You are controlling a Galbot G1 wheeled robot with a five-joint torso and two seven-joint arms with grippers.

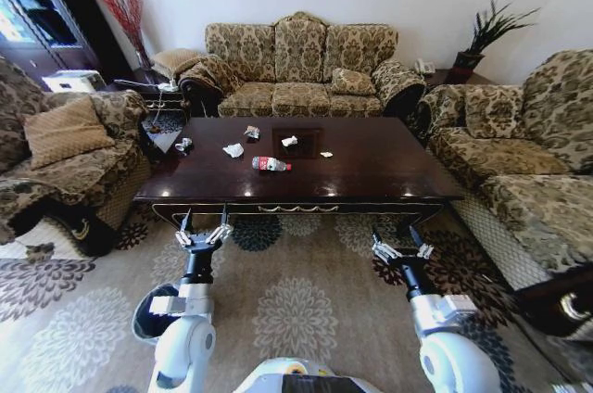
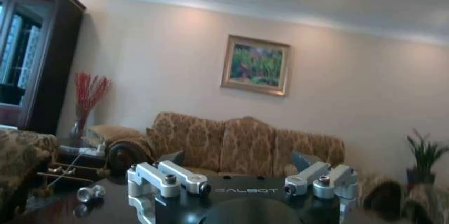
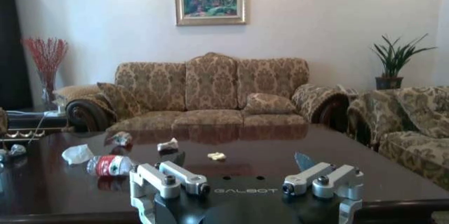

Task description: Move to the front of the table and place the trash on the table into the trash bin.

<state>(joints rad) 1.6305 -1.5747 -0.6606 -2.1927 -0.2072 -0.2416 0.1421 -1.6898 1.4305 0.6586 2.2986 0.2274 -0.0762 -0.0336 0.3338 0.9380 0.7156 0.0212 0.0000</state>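
The table (image 1: pixel 389 166) stands just ahead of me, with the trash on its left half. A clear bottle with a red label (image 1: pixel 271 164) lies on its side. Around it are white paper wads (image 1: pixel 233 149) (image 1: pixel 289 141), a printed wrapper (image 1: pixel 251 132) and a small pale scrap (image 1: pixel 326 154). The right wrist view shows the bottle (image 3: pixel 111 165) and a wad (image 3: pixel 75 154) beyond my right gripper (image 3: pixel 239 160). Both my left gripper (image 1: pixel 205 222) and right gripper (image 1: pixel 398 237) hang open and empty before the table's front edge. The trash bin (image 1: pixel 144 319) sits on the carpet beside my left arm, partly hidden.
Patterned sofas surround the table: one behind it (image 1: pixel 301 64), an armchair (image 1: pixel 65 157) to the left and a sofa (image 1: pixel 528 161) to the right. A shiny crumpled item (image 1: pixel 183 145) lies near the table's left end. Floral carpet (image 1: pixel 296 319) lies between me and the table.
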